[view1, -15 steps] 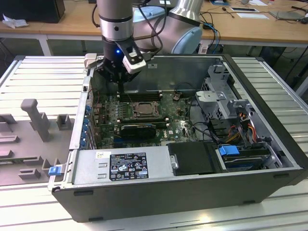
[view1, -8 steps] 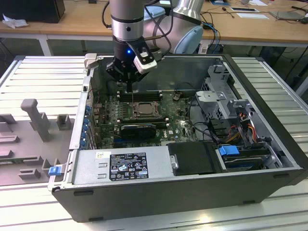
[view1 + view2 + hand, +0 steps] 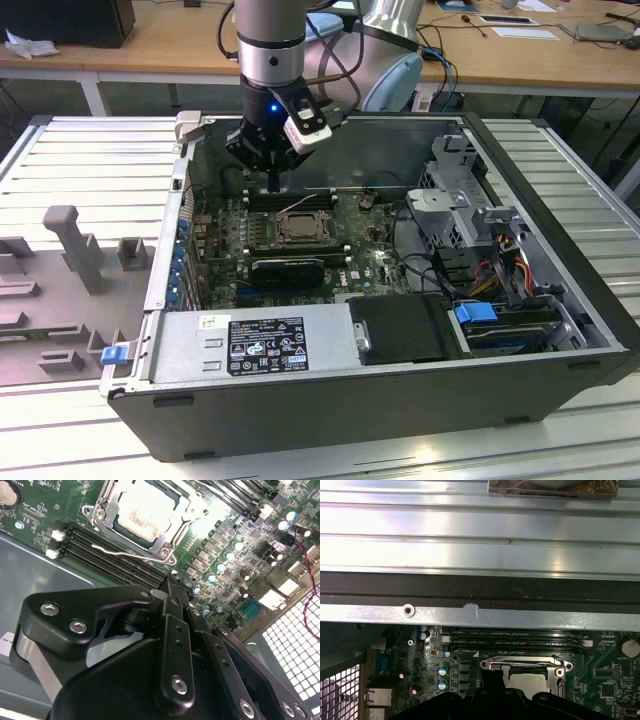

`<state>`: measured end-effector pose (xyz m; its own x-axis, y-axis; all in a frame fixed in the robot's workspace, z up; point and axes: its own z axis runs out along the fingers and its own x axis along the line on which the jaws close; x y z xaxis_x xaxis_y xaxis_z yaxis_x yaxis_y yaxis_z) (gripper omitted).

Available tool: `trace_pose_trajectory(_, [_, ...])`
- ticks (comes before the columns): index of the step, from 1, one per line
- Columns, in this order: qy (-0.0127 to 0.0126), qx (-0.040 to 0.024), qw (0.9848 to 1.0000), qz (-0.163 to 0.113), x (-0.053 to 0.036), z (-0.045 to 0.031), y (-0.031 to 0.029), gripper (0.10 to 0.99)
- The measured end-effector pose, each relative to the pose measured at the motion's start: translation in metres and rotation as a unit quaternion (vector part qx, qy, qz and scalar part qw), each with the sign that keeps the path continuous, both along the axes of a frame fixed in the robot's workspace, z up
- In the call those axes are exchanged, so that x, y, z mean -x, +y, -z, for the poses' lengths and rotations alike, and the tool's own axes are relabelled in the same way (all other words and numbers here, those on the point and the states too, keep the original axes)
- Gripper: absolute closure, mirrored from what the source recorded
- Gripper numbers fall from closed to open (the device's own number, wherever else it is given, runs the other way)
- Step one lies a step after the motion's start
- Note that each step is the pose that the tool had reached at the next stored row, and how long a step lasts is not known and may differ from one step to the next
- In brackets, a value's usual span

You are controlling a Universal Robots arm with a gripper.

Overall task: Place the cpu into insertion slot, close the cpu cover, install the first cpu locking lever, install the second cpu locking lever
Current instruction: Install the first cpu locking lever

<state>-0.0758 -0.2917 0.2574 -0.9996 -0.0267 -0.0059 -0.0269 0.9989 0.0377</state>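
The cpu (image 3: 142, 512) lies flat in the insertion slot (image 3: 300, 231) on the green motherboard, its pale metal face up. The cpu cover (image 3: 161, 542), a silver frame, lies down around it. A thin wire locking lever (image 3: 117, 550) stands raised from the socket's corner, its free end out over the black memory slots. My gripper (image 3: 273, 183) hangs above the memory slots, just behind the socket in the exterior view. Its black fingers (image 3: 172, 605) are shut together with nothing between them. In the first wrist view the cpu (image 3: 532, 682) and the socket rim (image 3: 525, 664) sit just past the gripper (image 3: 490, 679).
The open computer case (image 3: 150, 290) walls in the board. A black card (image 3: 288, 268) sits in front of the socket and a power supply (image 3: 250, 345) lies along the front. A drive cage (image 3: 455, 200) and cables are on the exterior view's right. Grey fixtures (image 3: 70, 240) stand outside the case.
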Motion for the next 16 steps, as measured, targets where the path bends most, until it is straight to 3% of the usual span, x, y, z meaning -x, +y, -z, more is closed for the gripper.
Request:
trace_pose_trajectory(11, [0.0, -0.0009, 1.0, 0.0, -0.0033, 0.0005, 0.0, 0.98])
trace_pose_trajectory(13, [0.0, -0.0061, 1.0, 0.0, -0.0035, 0.0006, 0.0, 0.98])
trace_pose_trajectory(14, [0.0, -0.0167, 0.9999, 0.0, -0.0035, 0.0008, 0.0, 0.98])
trace_pose_trajectory(16, [0.0, -0.0181, 0.9998, 0.0, -0.0035, 0.001, 0.0, 0.98])
